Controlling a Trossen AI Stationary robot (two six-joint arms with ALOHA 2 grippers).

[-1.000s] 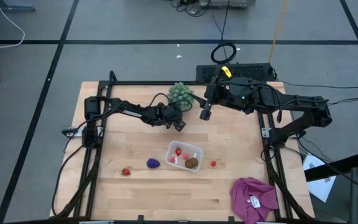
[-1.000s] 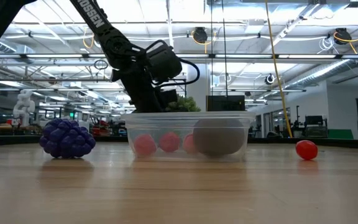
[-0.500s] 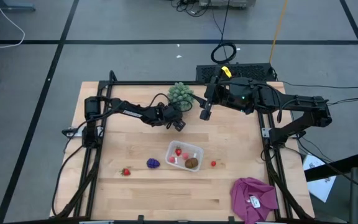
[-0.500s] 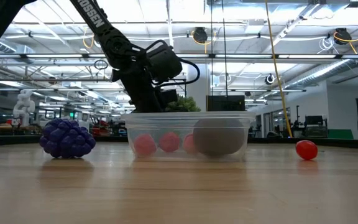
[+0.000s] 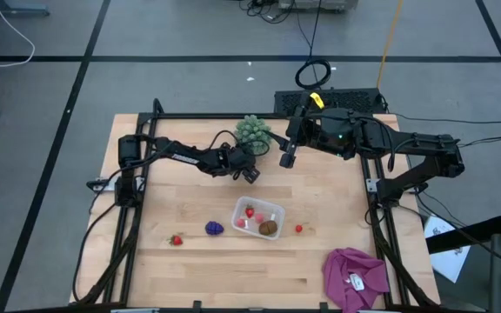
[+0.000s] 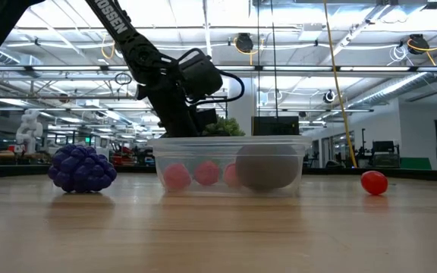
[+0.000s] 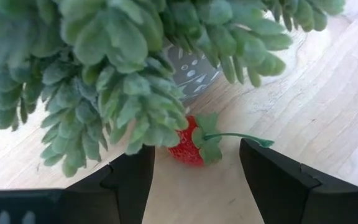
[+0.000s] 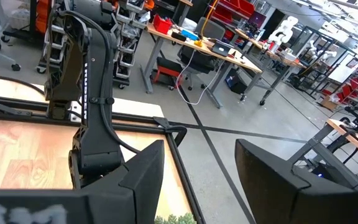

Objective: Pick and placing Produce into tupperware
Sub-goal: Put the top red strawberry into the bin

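Tupperware: the clear, thin-walled tupperware (image 5: 258, 217) with rounded corners sat near the middle of the pale wooden desk (image 5: 190, 269), its long axis running slightly diagonally from far left to near right.
Contents: a smooth brown kiwi oval (image 6: 267, 167) and small red strawberries (image 6: 177, 176) lay inside it.
Loose produce: a knobbly purple grape cluster (image 5: 214, 228) lay just left of the container; one strawberry (image 5: 176, 240) farther left, a small smooth red tomato to the right.
Left gripper: the left gripper (image 7: 194, 180) hung low by the spiky green ball (image 5: 253, 130), fingers released either side of a stemmed strawberry (image 7: 188, 148), seemingly without touching it.
Right gripper: the right gripper (image 5: 287, 158) was raised at the far side, fingers spread and holding nothing.
Cloth: a crumpled magenta cloth (image 5: 355, 275) lay at the near right corner.
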